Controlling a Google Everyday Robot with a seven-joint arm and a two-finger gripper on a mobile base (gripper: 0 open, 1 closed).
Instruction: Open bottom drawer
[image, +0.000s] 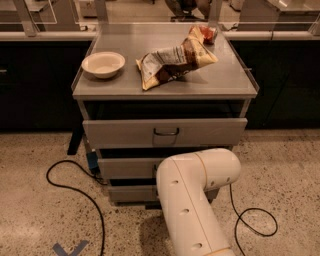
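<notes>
A grey metal cabinet has three drawer fronts, each narrower than the one above. The bottom drawer (131, 194) is the narrowest and lowest; only its left part shows, and its handle is hidden. My white arm (192, 200) rises from the lower edge and bends toward the cabinet, covering the right part of the bottom and middle drawers (126, 168). My gripper is hidden behind the arm's elbow. The top drawer (165, 132) shows its dark loop handle.
A white bowl (103, 63) and a crumpled chip bag (174, 60) lie on the cabinet top (225, 80). Black cables (75, 192) loop on the speckled floor left, and another cable (255, 225) on the right. Dark counters stand behind.
</notes>
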